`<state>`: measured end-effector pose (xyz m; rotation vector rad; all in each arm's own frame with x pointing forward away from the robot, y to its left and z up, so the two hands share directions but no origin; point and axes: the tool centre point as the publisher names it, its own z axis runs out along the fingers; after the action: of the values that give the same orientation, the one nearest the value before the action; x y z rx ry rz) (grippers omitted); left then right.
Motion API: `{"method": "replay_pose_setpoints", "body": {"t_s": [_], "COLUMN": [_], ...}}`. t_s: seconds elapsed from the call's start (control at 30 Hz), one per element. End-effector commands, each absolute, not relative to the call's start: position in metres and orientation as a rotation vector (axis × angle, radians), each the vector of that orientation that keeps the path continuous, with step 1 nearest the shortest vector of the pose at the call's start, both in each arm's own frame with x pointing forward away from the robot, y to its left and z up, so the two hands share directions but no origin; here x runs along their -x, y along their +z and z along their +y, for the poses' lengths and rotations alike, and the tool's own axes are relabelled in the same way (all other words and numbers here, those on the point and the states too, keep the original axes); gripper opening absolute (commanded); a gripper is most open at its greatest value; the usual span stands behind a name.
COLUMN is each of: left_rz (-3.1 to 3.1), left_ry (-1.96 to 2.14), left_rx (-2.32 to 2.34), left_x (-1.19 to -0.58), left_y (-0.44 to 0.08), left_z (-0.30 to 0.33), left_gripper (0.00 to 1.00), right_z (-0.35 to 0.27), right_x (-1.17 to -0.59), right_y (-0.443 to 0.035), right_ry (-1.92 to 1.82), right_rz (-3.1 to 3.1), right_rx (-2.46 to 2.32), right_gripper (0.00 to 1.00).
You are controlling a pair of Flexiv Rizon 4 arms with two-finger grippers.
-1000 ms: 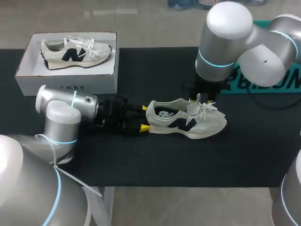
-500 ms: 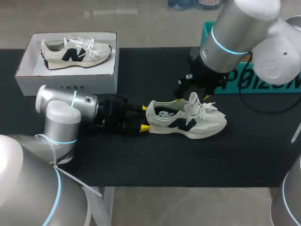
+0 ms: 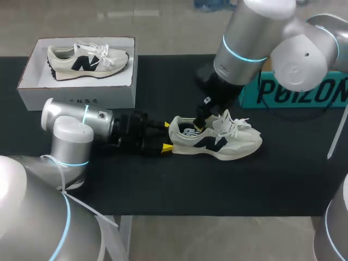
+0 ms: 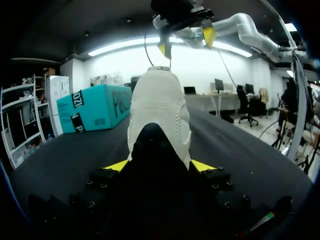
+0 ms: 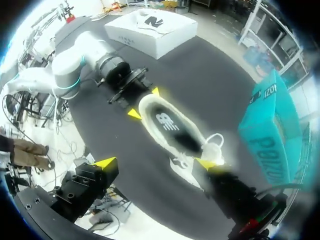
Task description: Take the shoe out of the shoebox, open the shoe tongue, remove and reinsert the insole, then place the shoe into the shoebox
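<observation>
A cream shoe point(image 3: 217, 140) with a dark logo lies on its sole on the black table, toe to the right, tongue and laces pulled up. My left gripper point(image 3: 166, 136) is shut on its heel, a yellow tip on each side; the left wrist view shows the heel point(image 4: 159, 115) filling the gap of that gripper point(image 4: 160, 166). My right gripper point(image 3: 203, 116) hangs open just above the shoe's opening. From the right wrist view, its own gripper point(image 5: 155, 162) stands wide over the shoe point(image 5: 170, 125), whose dark inside shows. The white shoebox point(image 3: 32, 87) at the back left holds a second shoe point(image 3: 87, 58).
A teal box point(image 3: 296, 89) stands at the back right, close behind my right arm. Bare black table lies in front of the shoe up to the front edge. The shoebox point(image 5: 165, 37) sits beyond my left arm in the right wrist view.
My right arm has swung left from the laces to above the shoe's opening and risen, and its fingers have spread apart. The left gripper and shoe have stayed put.
</observation>
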<state>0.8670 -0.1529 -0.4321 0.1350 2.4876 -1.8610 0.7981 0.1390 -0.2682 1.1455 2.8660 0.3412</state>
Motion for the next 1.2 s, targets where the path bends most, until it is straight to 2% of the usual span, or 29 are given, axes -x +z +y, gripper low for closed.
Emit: {"method": "replay_pose_setpoints", "body": {"t_s": [0.03,0.13,0.3,0.43,0.97,1.0,1.03,1.07,1.1,1.17,1.2], "left_rz": [2.488,2.488,2.488,2.488,2.488,2.488,2.488,2.488,2.488,2.488,2.488], "left_ry": [-1.859,-1.859,-1.859,-1.859,-1.859,-1.859,-1.859,-1.859,-1.859,-1.859,-1.859], "left_rx": [-0.136,-0.136,-0.136,-0.136,-0.136,-0.136,-0.136,-0.136,-0.136,-0.136,-0.136], "left_x": [-0.867,-0.867,-0.867,-0.867,-0.867,-0.867,-0.867,-0.867,-0.867,-0.867,-0.867], "left_y": [-0.434,-0.434,-0.434,-0.434,-0.434,-0.434,-0.434,-0.434,-0.434,-0.434,-0.434], "left_z": [-0.155,-0.155,-0.155,-0.155,-0.155,-0.155,-0.155,-0.155,-0.155,-0.155,-0.155], "left_gripper": [0.0,0.0,0.0,0.0,0.0,0.0,0.0,0.0,0.0,0.0,0.0], "right_z": [0.144,0.144,0.153,0.155,0.161,0.161,0.161,0.16,0.159,0.158,0.158], "right_x": [-0.802,-0.802,-0.802,-0.801,-0.816,-0.817,-0.818,-0.818,-0.82,-0.822,-0.823], "right_y": [-0.267,-0.267,-0.254,-0.252,-0.293,-0.294,-0.294,-0.294,-0.294,-0.295,-0.296], "right_ry": [0.302,0.302,0.078,0.066,0.0,0.005,0.008,0.014,0.021,0.011,0.02], "right_rz": [2.887,2.887,2.812,2.76,2.839,2.844,2.847,2.85,2.854,2.858,2.862], "right_rx": [-1.132,-1.132,-0.725,-0.518,-0.373,-0.379,-0.389,-0.4,-0.403,-0.413,-0.418], "right_gripper": [1.0,1.0,1.0,1.0,1.0,0.83,0.46,0.36,0.1,0.07,0.0]}}
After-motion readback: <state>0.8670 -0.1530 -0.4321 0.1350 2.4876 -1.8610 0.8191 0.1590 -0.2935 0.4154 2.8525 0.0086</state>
